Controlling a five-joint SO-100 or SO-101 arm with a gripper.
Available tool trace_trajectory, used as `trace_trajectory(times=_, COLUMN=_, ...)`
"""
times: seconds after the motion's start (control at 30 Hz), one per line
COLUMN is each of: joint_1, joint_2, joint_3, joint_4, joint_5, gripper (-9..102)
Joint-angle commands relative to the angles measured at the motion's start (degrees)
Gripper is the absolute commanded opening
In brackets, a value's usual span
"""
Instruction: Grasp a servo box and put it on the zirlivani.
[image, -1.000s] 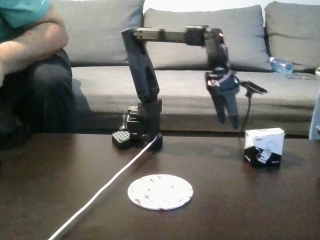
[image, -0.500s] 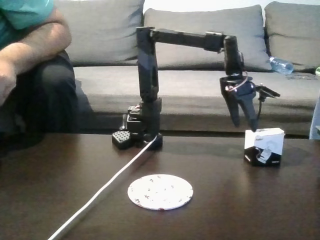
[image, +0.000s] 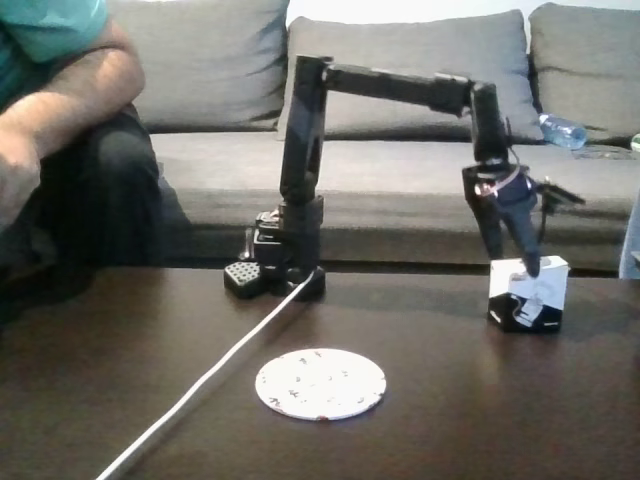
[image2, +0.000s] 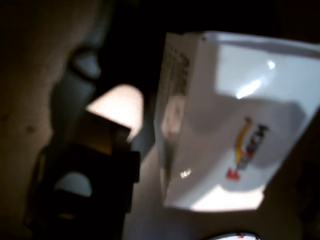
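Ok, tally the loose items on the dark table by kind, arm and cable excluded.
Servo box: 1
Zirlivani, the white speckled disc: 1
Total: 2

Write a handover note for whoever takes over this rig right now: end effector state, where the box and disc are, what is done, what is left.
End effector: open, pointing down, its tips at the top of the servo box in the fixed view. One finger crosses the box's front; no firm grip shows.
Servo box: on the dark table, right side of the fixed view, upright; the wrist view shows it close up.
Zirlivani: flat on the table near the front centre, bare, well left of the box.
Done: approach to the box.
Left: close on the box, lift it, carry it left and set it on the zirlivani.
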Motion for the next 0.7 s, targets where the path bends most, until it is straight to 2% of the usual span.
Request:
trace_trajectory(times=0.0, joint_1=0.5, joint_2=-0.6, joint_3=-2.6, joint_4=-1.6, joint_5=-0.1, gripper=38)
trace_trajectory(times=0.27, joint_1=0.6, joint_2=-2.0, joint_3=-2.5, joint_4=-4.3, joint_5=-0.1, gripper=37)
trace_trajectory(times=0.33, joint_1=0.6, joint_2=-2.0, joint_3=-2.6, joint_4=-4.3, joint_5=-0.2, gripper=32)
trace_trajectory(times=0.5, joint_1=0.6, joint_2=-2.0, joint_3=-2.8, joint_4=-5.7, joint_5=-1.9, gripper=6)
trace_trajectory(times=0.67, joint_1=0.6, joint_2=-2.0, joint_3=-2.8, joint_4=-6.0, joint_5=-2.1, gripper=6)
